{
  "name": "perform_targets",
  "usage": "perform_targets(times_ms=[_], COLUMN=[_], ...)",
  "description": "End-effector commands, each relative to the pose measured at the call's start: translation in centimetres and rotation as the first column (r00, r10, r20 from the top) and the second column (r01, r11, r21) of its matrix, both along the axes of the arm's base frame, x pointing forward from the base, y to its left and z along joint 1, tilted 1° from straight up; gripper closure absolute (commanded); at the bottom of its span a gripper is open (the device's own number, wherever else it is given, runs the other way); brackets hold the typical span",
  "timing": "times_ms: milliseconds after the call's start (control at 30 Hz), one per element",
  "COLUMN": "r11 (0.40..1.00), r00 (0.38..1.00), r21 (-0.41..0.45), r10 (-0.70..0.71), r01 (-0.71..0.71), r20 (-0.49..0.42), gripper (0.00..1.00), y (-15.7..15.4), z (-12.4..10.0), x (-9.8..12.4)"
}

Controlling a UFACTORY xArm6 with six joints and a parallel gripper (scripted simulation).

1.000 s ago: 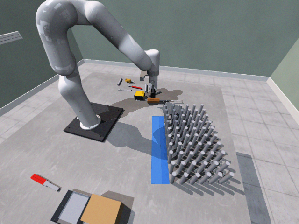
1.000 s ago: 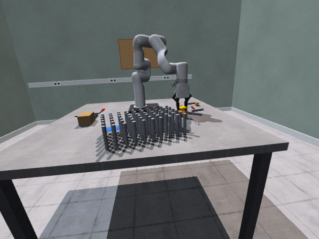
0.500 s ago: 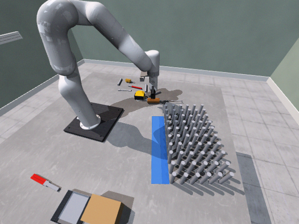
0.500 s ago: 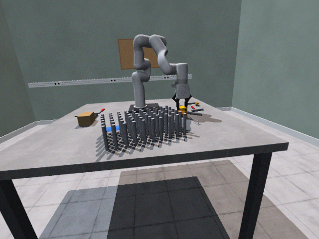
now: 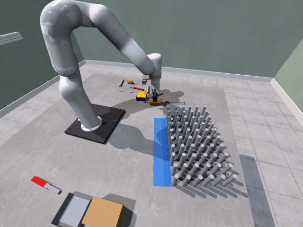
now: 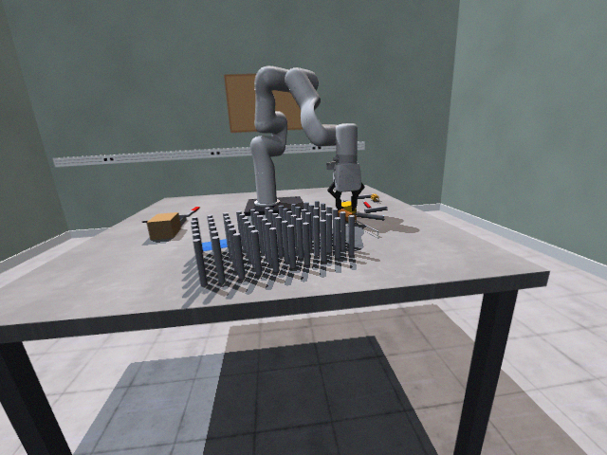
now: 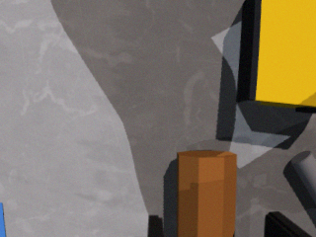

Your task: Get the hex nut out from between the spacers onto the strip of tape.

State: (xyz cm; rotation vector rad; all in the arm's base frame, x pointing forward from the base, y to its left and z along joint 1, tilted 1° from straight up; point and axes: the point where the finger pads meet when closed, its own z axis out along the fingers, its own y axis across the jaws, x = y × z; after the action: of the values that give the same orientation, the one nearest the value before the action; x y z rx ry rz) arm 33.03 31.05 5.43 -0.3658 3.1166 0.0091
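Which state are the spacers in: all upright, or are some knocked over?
All upright, as far as the views show. The spacers stand as an even grid of posts in the top view, none lying flat, beside the tape.

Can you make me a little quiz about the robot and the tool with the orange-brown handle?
1. True or false: the gripper is squeezing the hook pick's orange-brown handle tight.
2. What colour is the strip of tape? A red, B blue, C green.
3. Fill in: the tape lies right beside the rows of upright grey ____.

Key: 1 false, the fingers stand open on either side of the handle; 2 B; 3 spacers.
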Motion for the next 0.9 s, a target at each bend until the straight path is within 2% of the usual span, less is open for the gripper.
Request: perform_targets(times_ms=[0,867], r11=[1.0,1.0], r00=[1.0,1.0], r21=[0.003,0.003], r10=[0.0,0.0], r01=[0.0,0.0], r20=[0.003,0.003], gripper=[0.35,0.35], y=[0.1,0.1], z=[-0.5,-4.2], x=[0.1,0.1])
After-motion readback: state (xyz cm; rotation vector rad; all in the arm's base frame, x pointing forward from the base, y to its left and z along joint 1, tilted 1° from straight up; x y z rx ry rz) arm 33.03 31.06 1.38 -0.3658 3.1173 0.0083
